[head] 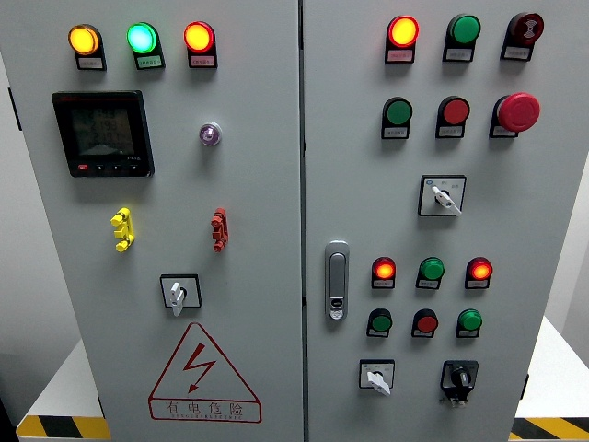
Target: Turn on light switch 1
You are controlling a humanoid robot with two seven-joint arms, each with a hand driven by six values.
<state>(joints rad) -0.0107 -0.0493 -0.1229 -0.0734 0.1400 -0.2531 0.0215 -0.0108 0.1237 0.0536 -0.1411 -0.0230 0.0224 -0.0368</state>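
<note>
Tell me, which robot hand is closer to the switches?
Can't tell: neither hand shows in the head view, only the cabinet with its rotary switches. No label marks switch 1 either.

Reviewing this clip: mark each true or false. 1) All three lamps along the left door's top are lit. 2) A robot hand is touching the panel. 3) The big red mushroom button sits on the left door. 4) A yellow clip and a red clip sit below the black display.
1) True: the orange lamp, green lamp and red lamp glow.
2) False: no hand is in view.
3) False: the red mushroom button is on the right door.
4) True: yellow clip, red clip, black display.
</note>
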